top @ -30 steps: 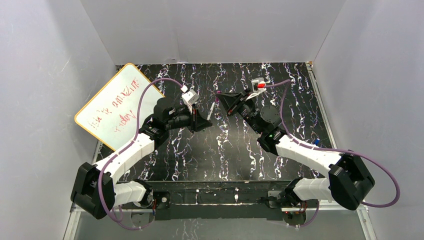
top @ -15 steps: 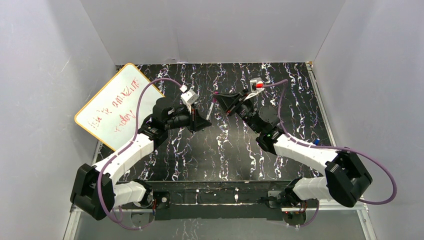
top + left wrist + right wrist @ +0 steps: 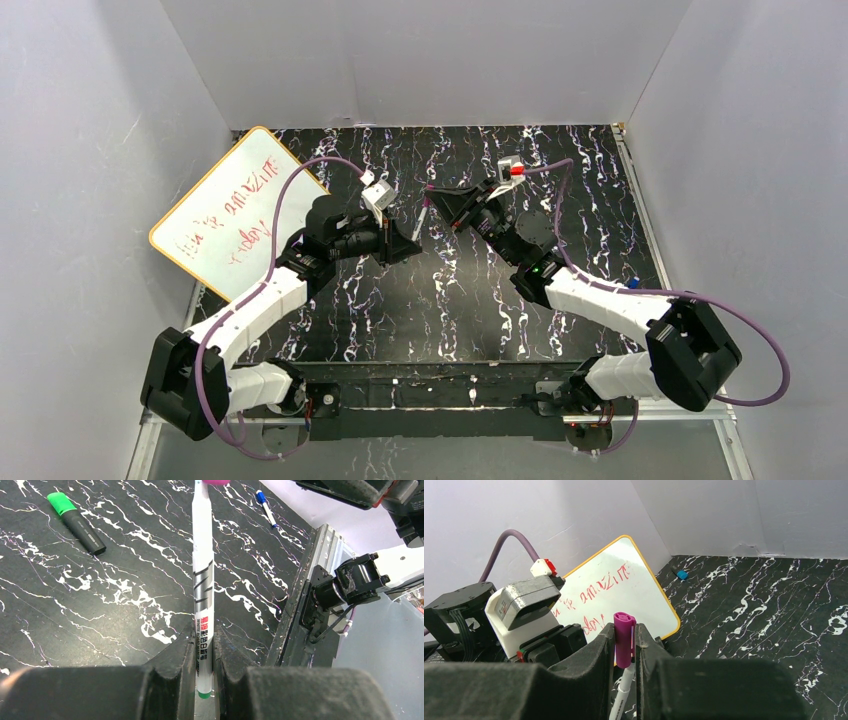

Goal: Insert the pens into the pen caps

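While the left end effector (image 3: 204, 677) clamps the lower barrel of the white-grey pen (image 3: 202, 575), the pen is held raised above the tabletop (image 3: 115, 610). Its tip meets the magenta cap (image 3: 623, 642). The right end effector (image 3: 624, 635) is closed on that cap, with the pen entering from just beneath. The black marker (image 3: 80, 526) with a green end lies on the tabletop, well apart, and the whiteboard (image 3: 624, 587) sits by the left wall.
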`<state>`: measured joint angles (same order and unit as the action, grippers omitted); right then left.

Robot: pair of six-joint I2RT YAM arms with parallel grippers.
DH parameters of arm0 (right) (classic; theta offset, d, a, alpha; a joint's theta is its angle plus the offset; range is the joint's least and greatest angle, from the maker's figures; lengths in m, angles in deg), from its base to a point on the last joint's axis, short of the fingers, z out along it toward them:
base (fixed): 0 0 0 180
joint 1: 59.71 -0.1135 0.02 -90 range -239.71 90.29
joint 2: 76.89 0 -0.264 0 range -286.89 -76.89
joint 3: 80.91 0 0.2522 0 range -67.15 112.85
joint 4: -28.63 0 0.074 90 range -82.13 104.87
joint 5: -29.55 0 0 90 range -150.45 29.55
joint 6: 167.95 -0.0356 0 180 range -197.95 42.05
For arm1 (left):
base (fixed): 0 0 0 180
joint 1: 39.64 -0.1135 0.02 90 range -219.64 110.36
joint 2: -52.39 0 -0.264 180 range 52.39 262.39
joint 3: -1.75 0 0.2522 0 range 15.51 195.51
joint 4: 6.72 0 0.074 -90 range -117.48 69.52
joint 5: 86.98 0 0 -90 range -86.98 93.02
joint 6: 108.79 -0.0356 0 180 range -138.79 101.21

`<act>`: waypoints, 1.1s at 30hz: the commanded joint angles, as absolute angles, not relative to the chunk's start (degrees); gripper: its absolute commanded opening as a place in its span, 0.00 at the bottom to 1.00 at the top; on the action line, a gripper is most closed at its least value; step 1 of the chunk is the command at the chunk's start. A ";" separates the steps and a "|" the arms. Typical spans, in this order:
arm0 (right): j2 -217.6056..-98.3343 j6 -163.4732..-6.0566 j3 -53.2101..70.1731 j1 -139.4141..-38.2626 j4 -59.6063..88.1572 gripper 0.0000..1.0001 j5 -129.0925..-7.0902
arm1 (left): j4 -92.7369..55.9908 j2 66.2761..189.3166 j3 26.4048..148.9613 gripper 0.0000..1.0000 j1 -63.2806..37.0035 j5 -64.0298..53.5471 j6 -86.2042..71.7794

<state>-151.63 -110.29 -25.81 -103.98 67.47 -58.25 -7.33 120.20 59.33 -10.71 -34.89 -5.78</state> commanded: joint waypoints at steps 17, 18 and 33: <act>-151.16 -108.71 -25.84 -104.07 72.77 0.20 -55.97 | -5.45 118.40 59.27 0.00 -11.07 -36.22 -6.40; -151.23 -108.71 -25.84 -104.03 73.05 0.20 -55.99 | -5.38 118.44 59.25 0.00 -11.07 -36.29 -6.38; -151.83 -108.34 -26.40 -103.69 74.29 0.20 -56.12 | -5.58 118.73 59.46 0.00 -11.07 -36.64 -6.53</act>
<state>-151.65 -109.13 -25.81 -103.96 70.40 -56.75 -6.72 120.05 59.33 -10.71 -35.42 -5.95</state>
